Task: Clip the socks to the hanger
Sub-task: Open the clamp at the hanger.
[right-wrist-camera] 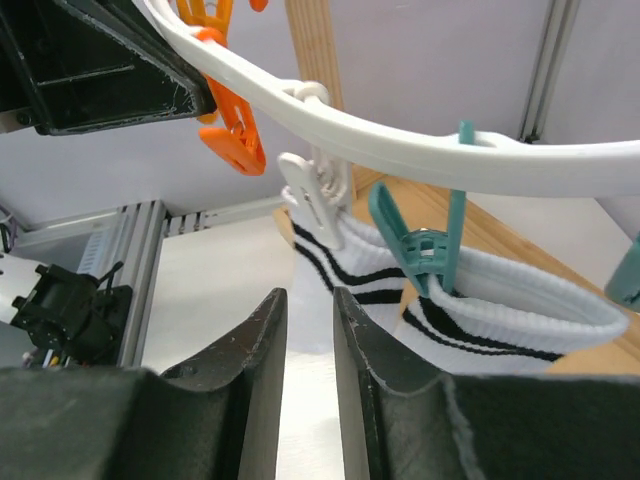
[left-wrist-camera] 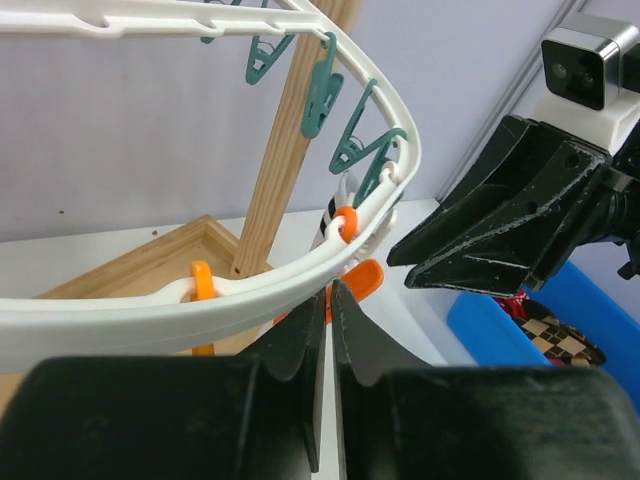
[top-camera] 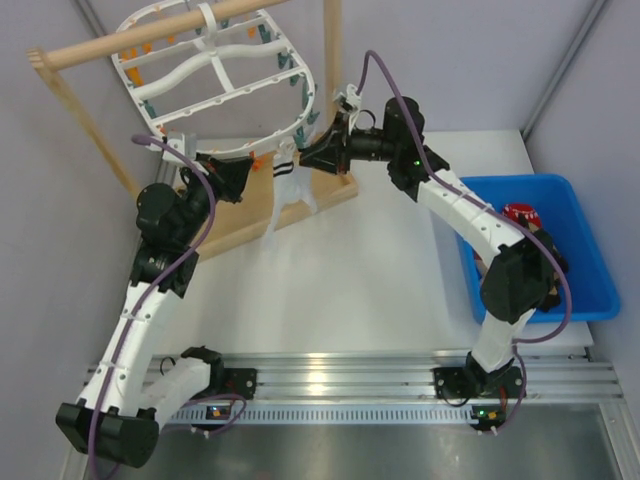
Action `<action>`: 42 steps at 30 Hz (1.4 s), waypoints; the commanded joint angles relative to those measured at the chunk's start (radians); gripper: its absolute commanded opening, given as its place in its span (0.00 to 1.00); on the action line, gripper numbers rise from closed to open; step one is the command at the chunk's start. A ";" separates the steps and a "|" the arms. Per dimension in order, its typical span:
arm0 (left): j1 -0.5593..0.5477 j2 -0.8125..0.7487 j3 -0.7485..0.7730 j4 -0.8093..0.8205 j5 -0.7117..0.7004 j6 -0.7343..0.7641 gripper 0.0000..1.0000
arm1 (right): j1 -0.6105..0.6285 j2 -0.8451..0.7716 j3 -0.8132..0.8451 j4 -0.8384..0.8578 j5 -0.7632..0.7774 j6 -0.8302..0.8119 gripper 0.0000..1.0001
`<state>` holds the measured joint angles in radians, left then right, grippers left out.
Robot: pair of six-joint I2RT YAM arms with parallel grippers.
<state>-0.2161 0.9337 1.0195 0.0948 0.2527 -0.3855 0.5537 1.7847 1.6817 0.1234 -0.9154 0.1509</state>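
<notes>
The white oval hanger (top-camera: 222,92) hangs from a wooden pole, with orange and teal clips on its rim (left-wrist-camera: 250,290). A white sock with dark cuff bands (top-camera: 290,195) hangs from its near rim. In the right wrist view a white clip (right-wrist-camera: 315,200) and a teal clip (right-wrist-camera: 425,250) grip this sock (right-wrist-camera: 500,310). My left gripper (top-camera: 245,172) sits under the rim, its jaws (left-wrist-camera: 330,285) closed and empty, the tips at an orange clip (left-wrist-camera: 368,275). My right gripper (top-camera: 310,155) faces it, slightly open (right-wrist-camera: 305,292) and empty, just short of the sock.
A blue bin (top-camera: 560,185) at the right holds a red sock (top-camera: 520,213) and an argyle sock (left-wrist-camera: 560,340). The wooden rack has a pole (top-camera: 150,35), an upright (top-camera: 333,60) and a tray base (top-camera: 250,225) under the hanger. Grey walls close in on both sides.
</notes>
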 commanded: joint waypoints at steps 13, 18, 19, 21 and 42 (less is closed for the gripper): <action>0.000 0.001 0.050 0.010 0.005 -0.015 0.12 | 0.057 -0.148 -0.117 0.209 -0.033 -0.023 0.51; -0.002 0.014 0.063 0.008 0.008 -0.019 0.12 | 0.143 -0.168 -0.252 0.399 0.094 -0.085 0.56; -0.002 0.019 0.068 0.006 0.010 -0.019 0.12 | 0.152 -0.166 -0.275 0.444 0.117 -0.083 0.56; -0.002 0.024 0.073 0.005 0.010 -0.023 0.12 | 0.179 -0.153 -0.342 0.595 0.188 -0.082 0.62; 0.000 0.027 0.108 -0.044 -0.004 0.002 0.14 | 0.267 0.108 -0.261 0.993 0.483 -0.033 0.60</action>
<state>-0.2169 0.9604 1.0790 0.0284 0.2562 -0.3939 0.7982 1.8854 1.3609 0.9707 -0.4503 0.1024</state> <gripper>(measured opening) 0.133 0.606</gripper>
